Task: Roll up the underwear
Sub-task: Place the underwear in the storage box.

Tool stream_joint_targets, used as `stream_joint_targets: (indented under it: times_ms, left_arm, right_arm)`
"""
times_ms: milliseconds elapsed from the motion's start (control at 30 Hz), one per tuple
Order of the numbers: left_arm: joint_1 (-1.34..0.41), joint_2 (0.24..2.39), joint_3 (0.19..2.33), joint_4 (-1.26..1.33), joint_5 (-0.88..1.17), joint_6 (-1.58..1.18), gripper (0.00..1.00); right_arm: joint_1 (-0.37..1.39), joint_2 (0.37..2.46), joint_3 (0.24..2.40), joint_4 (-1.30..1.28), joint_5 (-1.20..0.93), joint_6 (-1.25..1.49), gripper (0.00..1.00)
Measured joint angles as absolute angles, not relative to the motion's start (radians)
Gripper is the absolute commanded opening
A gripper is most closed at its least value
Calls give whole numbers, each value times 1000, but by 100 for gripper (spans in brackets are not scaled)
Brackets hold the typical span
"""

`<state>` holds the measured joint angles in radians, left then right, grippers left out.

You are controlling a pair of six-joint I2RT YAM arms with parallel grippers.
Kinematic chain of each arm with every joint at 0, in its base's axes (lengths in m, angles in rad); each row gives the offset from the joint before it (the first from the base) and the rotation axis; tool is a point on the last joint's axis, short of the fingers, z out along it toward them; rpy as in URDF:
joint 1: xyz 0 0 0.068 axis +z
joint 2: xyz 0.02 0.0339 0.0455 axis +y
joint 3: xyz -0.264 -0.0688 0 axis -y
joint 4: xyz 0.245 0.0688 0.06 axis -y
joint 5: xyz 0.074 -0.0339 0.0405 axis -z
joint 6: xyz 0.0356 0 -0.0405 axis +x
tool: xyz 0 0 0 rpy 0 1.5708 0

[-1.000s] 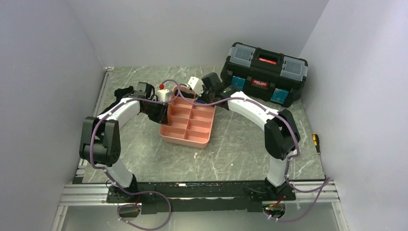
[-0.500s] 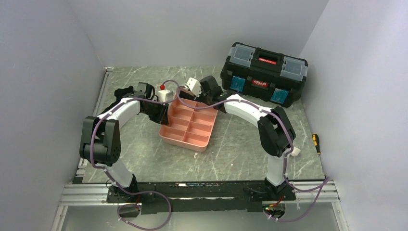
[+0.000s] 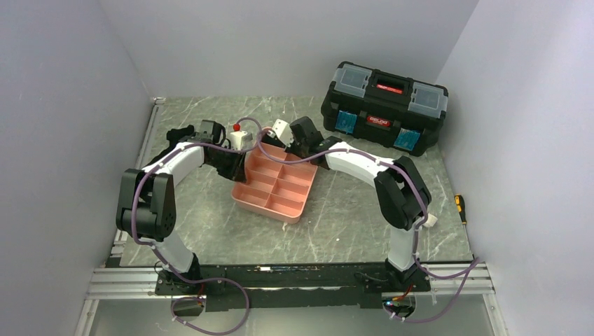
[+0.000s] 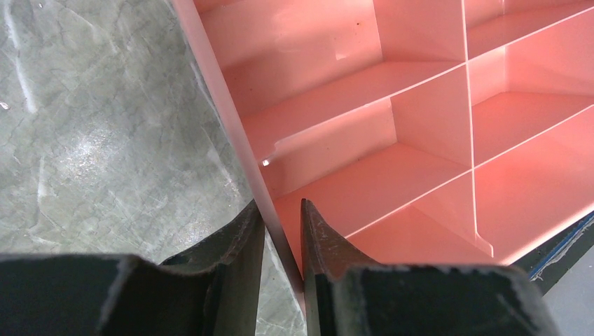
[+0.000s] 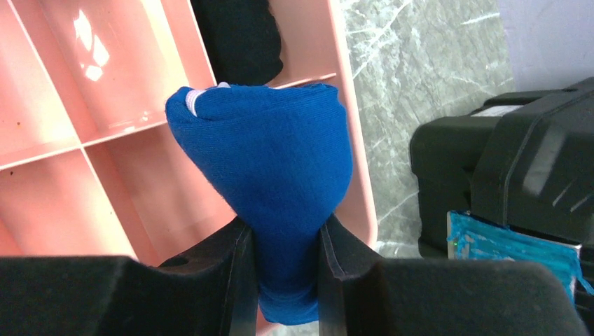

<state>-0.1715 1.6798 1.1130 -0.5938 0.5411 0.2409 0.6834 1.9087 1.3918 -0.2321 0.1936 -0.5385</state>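
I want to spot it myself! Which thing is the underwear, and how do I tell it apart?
Find the pink tray in the middle of the table. Over its far end, the right gripper pinches the underwear, a bright-blue cloth bunch with a bit of white. The fabric roll in a tray compartment nearby is black.

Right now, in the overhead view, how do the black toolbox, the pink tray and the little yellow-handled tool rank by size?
1. black toolbox, largest
2. pink tray, somewhat smaller
3. yellow-handled tool, by far the smallest, at the table's right edge
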Motion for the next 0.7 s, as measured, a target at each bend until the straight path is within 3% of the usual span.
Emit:
stream_joint_targets:
  times_ms: [700]
  left_arm:
    - [-171, 1699, 1130, -614, 545, 231, 26]
  right_arm:
    - [702, 1806, 1372, -316, 225, -500, 0]
